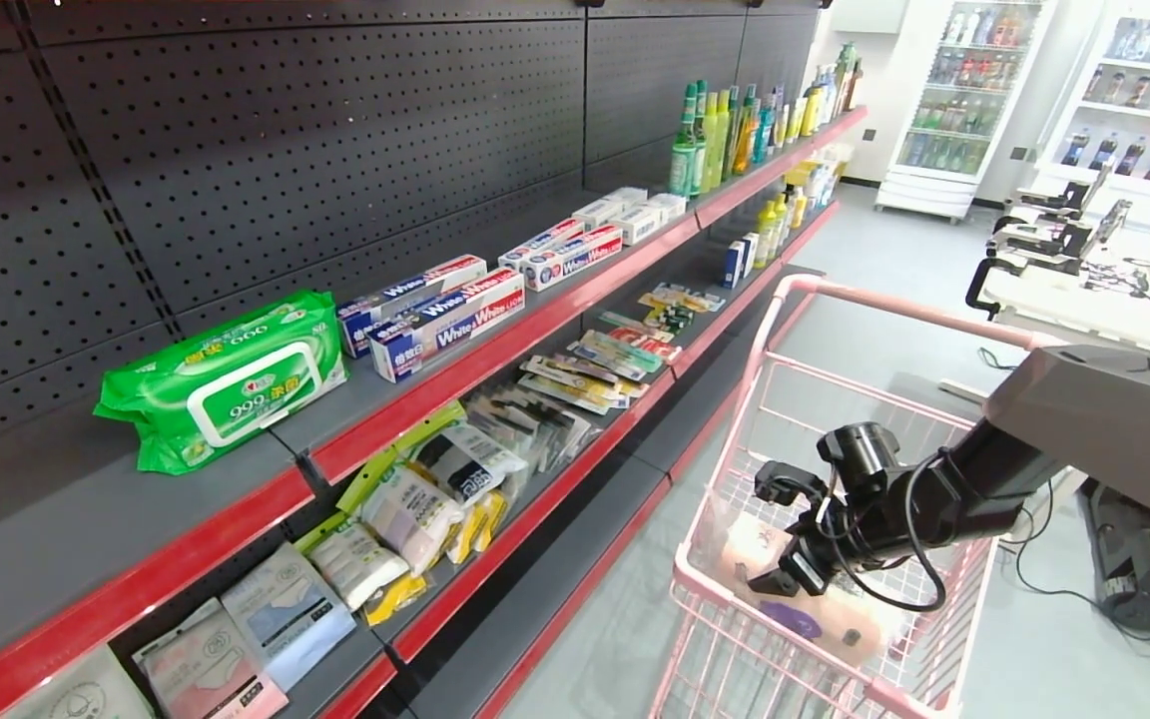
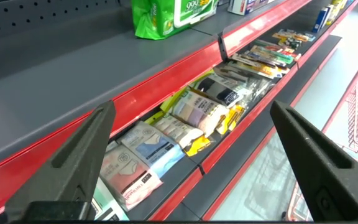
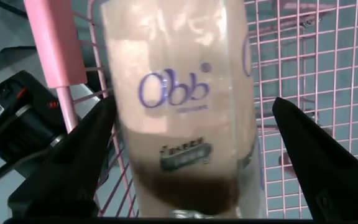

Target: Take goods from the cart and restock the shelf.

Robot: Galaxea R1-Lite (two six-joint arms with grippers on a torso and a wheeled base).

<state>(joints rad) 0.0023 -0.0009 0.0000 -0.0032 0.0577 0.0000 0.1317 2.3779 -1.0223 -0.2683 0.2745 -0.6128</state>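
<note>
1. Head view: pink wire cart (image 1: 894,312) beside the shelf (image 1: 86,519), with the right claw (image 1: 777,535) lowered into the basket over a pale wrapped pack (image 1: 850,627) lying on the cart floor.
2. Right wrist view, close up: jaws spread wide on either side of the pack, not clamped. Purple lettering and a small dark label on the clear wrapper.
3. Left wrist view: left claw (image 2: 191,155) spread apart, facing the shelf's bare grey top board, with flat packets (image 2: 148,149) on the tier below.
4. Further along the top board: green wipes pack (image 1: 226,384), then toothpaste boxes (image 1: 447,322) with bold white-on-blue print.
</note>
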